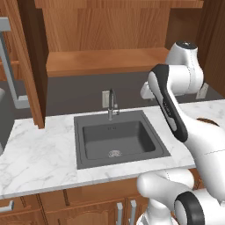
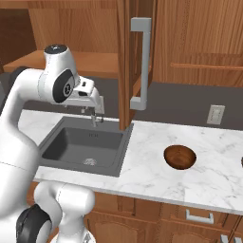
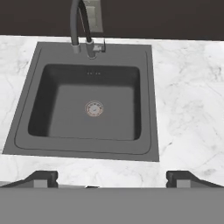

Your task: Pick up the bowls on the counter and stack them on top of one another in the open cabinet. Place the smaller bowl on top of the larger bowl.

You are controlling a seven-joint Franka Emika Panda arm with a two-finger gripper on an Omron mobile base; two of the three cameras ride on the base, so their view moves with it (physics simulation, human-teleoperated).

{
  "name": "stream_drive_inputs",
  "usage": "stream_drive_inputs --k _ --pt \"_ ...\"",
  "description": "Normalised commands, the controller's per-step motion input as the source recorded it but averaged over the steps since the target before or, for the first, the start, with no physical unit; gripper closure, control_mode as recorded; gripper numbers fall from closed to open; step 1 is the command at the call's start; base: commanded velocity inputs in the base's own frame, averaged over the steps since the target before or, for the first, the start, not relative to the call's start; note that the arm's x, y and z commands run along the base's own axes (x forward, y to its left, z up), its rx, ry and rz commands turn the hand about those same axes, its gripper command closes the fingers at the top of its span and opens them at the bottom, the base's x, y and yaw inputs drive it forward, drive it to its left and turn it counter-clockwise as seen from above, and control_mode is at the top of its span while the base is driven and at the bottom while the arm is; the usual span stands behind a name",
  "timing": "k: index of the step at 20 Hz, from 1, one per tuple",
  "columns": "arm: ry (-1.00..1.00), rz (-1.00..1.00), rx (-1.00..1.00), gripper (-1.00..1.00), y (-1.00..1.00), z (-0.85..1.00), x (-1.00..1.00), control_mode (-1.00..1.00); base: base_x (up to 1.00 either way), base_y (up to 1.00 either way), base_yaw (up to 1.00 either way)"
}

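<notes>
wooden wall cabinetry is filling the top of both base views, with the open cabinet point(image 2: 124, 61) hanging its door and one long grey bar handle point(image 2: 140, 64) down the upper middle of the right base view. below it the counter point(image 2: 156, 161) is running across the frame, white marble with grey veins, carrying one dark sink point(image 3: 89, 105) at centre left and one curved tap point(image 1: 112, 104) behind the basin. one wall socket point(image 2: 215, 114) is sitting at the right on the dark backsplash.

one bowl is showing whole: the smaller bowl point(image 2: 180, 156), reddish-brown, resting upright on the marble at the right centre of the right base view, well apart from the sink. a dark sliver at that view's right edge may be another bowl; i cannot tell.

the gripper point(image 3: 111, 179) is hovering above the sink, its two finger tips spread wide at the bottom corners of the hand view and carrying nothing.

looking ahead, the hanging door is standing between arm and bowl, so a direct swing across may be clipping it. shelving this small bowl first would be putting the stack in the wrong order.
</notes>
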Motion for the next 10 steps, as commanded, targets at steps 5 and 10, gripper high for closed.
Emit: stream_drive_inputs --k 5,10 --pt "-0.02 0.0 -0.03 -1.0 0.01 0.15 -0.23 -1.0 0.0 0.0 0.0" --pt "-0.04 0.0 -0.05 -1.0 0.04 0.14 -0.28 -1.0 0.0 0.0 0.0"
